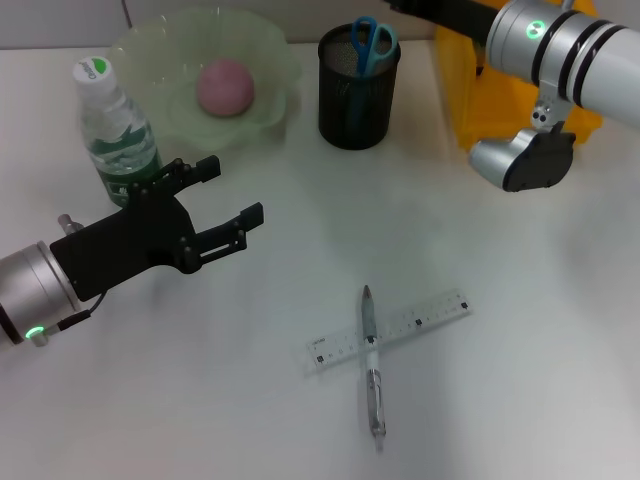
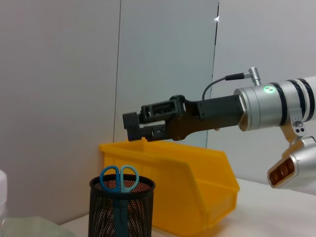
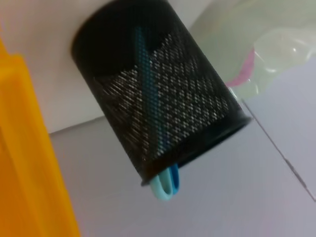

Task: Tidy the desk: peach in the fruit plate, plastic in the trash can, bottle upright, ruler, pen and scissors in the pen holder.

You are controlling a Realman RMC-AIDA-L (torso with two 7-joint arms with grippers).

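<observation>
The peach (image 1: 225, 87) lies in the fruit plate (image 1: 160, 60) at the back left. The bottle (image 1: 115, 130) stands upright beside it. The scissors (image 1: 373, 45) stand handles up in the pen holder (image 1: 357, 100). The pen (image 1: 372, 365) lies across the ruler (image 1: 390, 330) on the desk (image 1: 500, 300) at the front middle. My left gripper (image 1: 225, 205) is open and empty, just right of the bottle. My right gripper (image 2: 131, 126) hovers above the trash can (image 2: 173, 187), beside the pen holder (image 2: 121, 207). The right wrist view shows the pen holder (image 3: 158, 103) and scissors (image 3: 165, 185) close up.
My right arm (image 1: 570, 60) reaches across the trash can (image 1: 480, 100) at the back right and hides part of it. A wall stands behind the desk.
</observation>
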